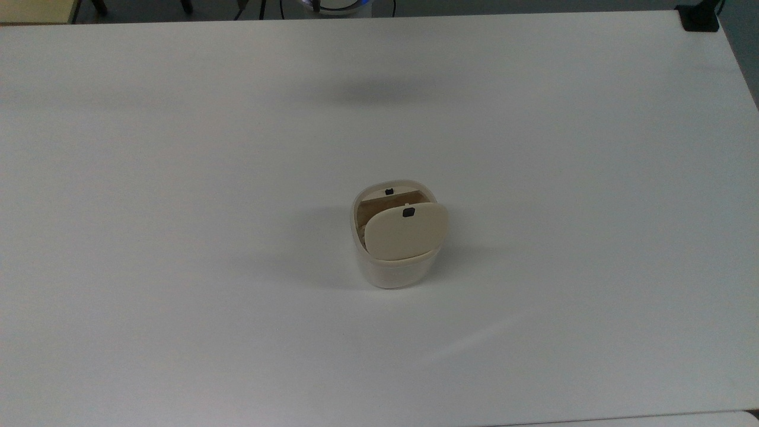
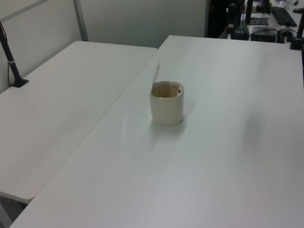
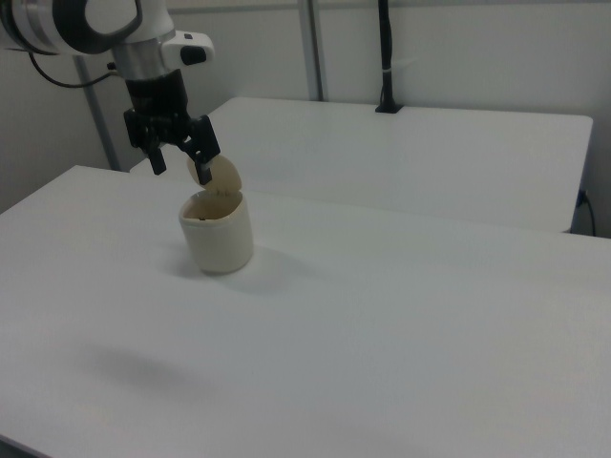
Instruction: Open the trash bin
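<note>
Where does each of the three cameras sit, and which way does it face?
Top view: high, angled down on the table, trash bin central, its lid raised.
Left view: raised beside the table, looking along it to the bin; its lid shows edge-on.
Right view: lower, opposite side, facing bin; arm and open gripper in the right view's upper left.
All three share the open bin.
</note>
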`<state>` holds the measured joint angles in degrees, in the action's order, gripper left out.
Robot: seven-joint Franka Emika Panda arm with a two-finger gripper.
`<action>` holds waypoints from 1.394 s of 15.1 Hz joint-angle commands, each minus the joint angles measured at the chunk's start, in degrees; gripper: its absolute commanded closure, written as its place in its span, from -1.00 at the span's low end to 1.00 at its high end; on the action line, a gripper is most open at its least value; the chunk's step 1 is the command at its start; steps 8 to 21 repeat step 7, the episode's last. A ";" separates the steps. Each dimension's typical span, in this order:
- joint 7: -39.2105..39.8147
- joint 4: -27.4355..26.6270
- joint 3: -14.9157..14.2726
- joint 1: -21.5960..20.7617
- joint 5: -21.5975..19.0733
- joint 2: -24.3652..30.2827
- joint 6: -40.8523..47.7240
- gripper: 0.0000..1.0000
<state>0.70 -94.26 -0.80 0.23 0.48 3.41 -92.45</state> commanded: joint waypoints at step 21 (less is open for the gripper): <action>1.23 -1.10 0.18 -0.50 0.40 -1.13 -3.09 -1.00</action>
